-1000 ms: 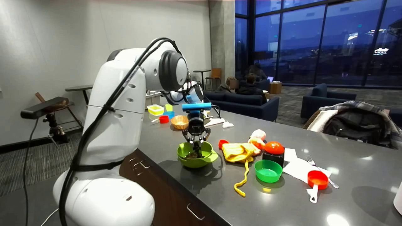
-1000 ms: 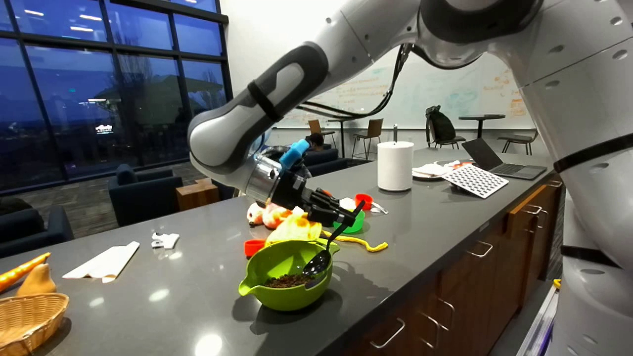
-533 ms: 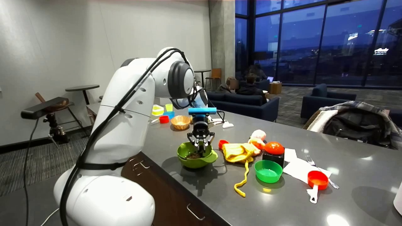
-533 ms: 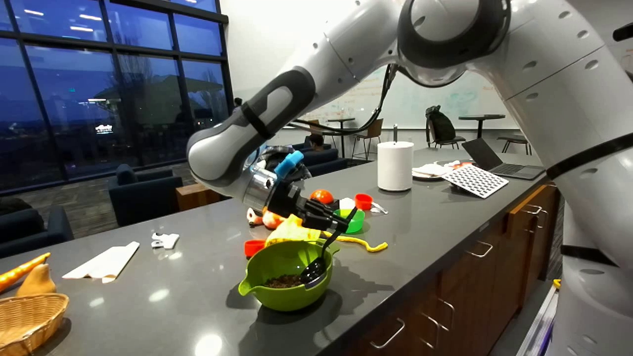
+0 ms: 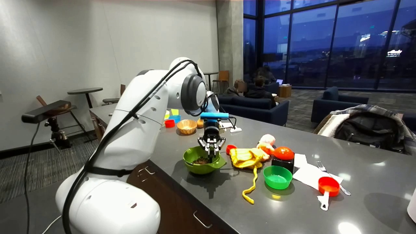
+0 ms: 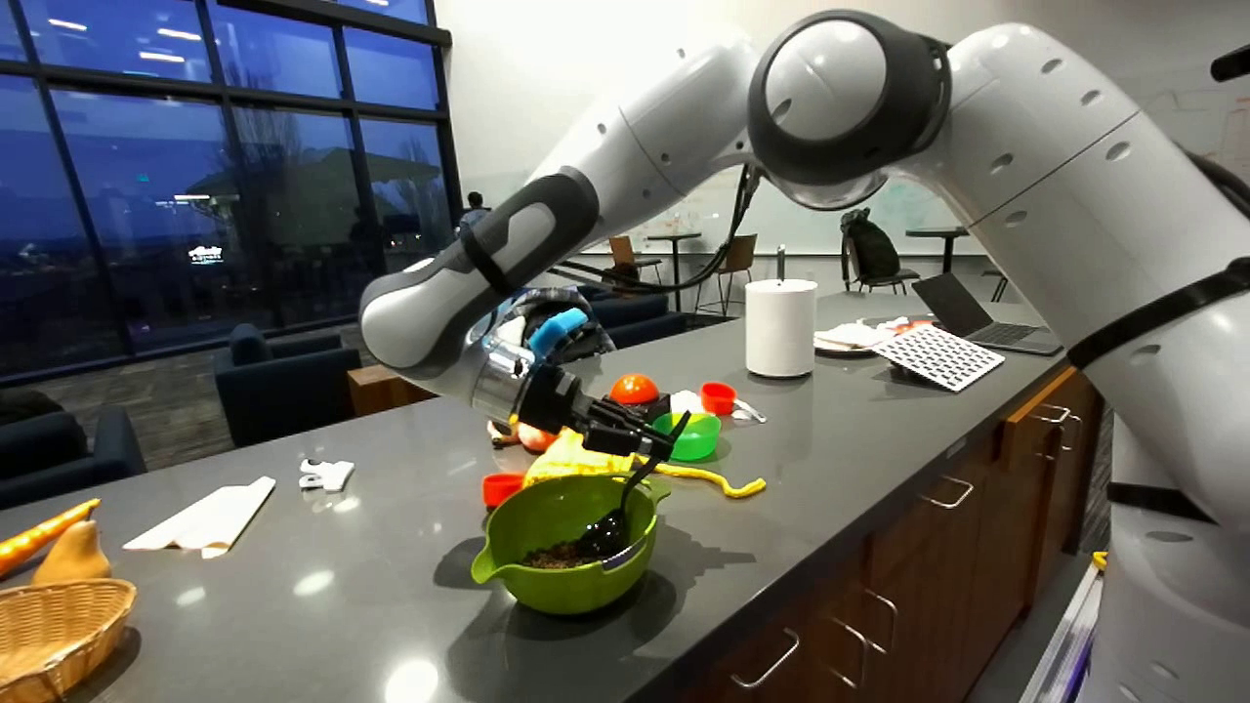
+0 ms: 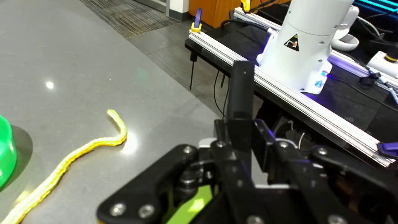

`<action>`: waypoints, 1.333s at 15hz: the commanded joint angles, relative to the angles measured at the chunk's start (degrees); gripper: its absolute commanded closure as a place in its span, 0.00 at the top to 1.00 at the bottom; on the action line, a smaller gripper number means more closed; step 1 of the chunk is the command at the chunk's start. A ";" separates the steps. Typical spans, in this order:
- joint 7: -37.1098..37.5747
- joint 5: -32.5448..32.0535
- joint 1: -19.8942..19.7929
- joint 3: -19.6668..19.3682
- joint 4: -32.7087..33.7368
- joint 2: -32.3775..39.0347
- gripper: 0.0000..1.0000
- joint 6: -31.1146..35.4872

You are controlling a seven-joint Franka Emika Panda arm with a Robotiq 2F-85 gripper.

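Note:
My gripper is shut on the handle of a black spoon, as the wrist view also shows with the dark handle between the pads. The handle slants up past the fingertips. Below, the spoon's head lies inside a green bowl with a spout and a handle, against dark brown granules at its bottom. How deep the spoon's tip sits in them I cannot tell. In an exterior view the gripper hangs above the side of the bowl nearer its handle.
Close to the bowl lies a yellow knitted toy with a long cord. Beyond are a green cup, a red tomato on a black box and a red measuring cup. A wicker basket and white paper roll also stand there.
The arm has come lower and reached farther along the counter, carrying the spoon with it. Within the bowl the spoon's head has shifted toward the granules. The grip is unchanged.

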 commanded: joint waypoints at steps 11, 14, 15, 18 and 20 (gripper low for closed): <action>-1.35 -1.64 5.53 -0.11 19.91 13.09 0.06 -12.29; -1.20 -1.80 7.42 -0.02 23.06 15.04 0.06 -14.70; -1.04 -1.83 7.96 -0.03 23.88 15.58 0.06 -15.39; -0.61 -2.10 9.35 0.03 25.54 16.43 0.06 -17.34; 0.13 -1.94 9.79 0.05 25.52 16.39 0.06 -17.79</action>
